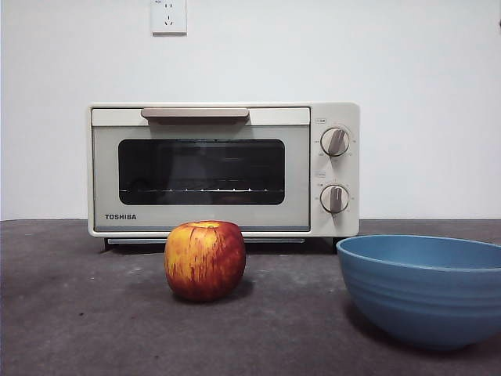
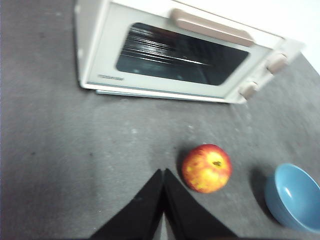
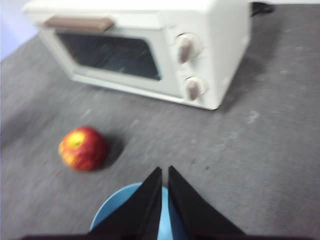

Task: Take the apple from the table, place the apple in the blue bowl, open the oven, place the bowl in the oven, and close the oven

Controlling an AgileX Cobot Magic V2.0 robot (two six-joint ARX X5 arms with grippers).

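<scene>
apple near closed left fingers | untouched on table

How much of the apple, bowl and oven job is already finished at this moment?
Nothing looks done yet. The apple sits on the table in front of the oven, and the blue bowl beside it is empty. The oven door is closed. Nothing is in hand: the left gripper and the right gripper are both shut and hold nothing, above the table. All steps remain: apple into bowl, open oven, bowl in, close.
</scene>
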